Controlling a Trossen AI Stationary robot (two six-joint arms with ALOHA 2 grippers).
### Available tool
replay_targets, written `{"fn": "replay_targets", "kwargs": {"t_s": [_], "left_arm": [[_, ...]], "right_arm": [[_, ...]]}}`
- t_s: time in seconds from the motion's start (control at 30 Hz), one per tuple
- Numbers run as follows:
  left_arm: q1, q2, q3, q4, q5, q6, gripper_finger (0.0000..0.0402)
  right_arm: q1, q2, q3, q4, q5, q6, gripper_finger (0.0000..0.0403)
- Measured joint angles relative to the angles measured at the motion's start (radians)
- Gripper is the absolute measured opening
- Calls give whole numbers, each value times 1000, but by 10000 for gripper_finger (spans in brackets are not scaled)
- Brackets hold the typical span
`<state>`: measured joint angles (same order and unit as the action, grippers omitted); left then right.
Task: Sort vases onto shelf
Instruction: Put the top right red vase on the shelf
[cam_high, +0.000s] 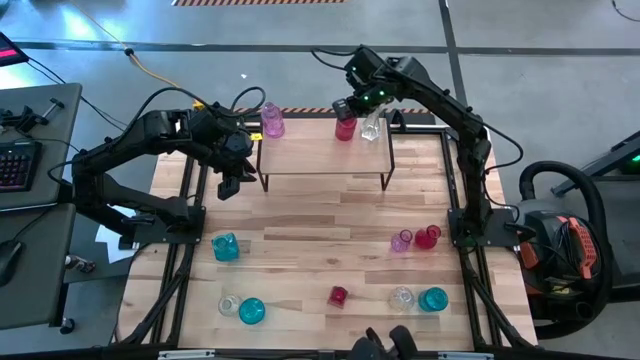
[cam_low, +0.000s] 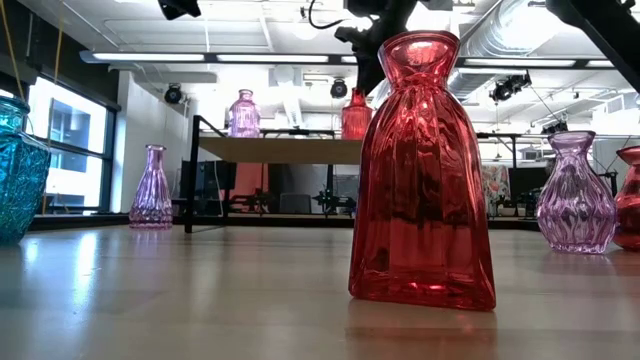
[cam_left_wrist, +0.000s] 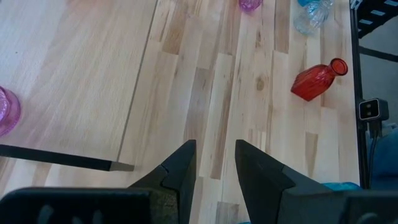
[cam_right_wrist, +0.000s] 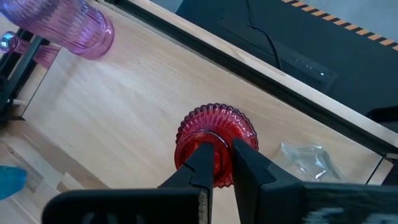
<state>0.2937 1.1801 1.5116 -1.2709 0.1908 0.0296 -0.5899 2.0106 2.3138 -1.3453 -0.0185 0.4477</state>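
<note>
Shelf sits at the far middle of the tabletop; all positions below are taken from it.

Right end effector: clenched on the neck of a red vase that stands upright on the shelf's far edge, toward its right half. A clear vase is just beside it on the shelf. A pink vase stands at the shelf's far left corner.

Left end effector: just off the shelf's left end, over the tabletop, fingers slightly apart, grasping nothing.

Still on the tabletop, nearer than the shelf:
- teal vase, near left
- clear and teal pair, farther near left
- small red vase, near centre
- pink and red pair, near right
- clear and teal pair, farther near right
</note>
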Motion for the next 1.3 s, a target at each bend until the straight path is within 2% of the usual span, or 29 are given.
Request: {"fn": "replay_targets", "kwargs": {"t_s": [0.13,0.37,0.5,1.3], "left_arm": [[0,0,0,0,0,0,104],[0,0,0,0,0,0,104],[0,0,0,0,0,0,104],[0,0,0,0,0,0,104]], "right_arm": [[-12,1,0,3,-9,0,30],[-13,2,-2,7,14,-13,89],[-13,4,-2,20,28,-19,108],[-15,4,-3,28,18,-19,124]]}}
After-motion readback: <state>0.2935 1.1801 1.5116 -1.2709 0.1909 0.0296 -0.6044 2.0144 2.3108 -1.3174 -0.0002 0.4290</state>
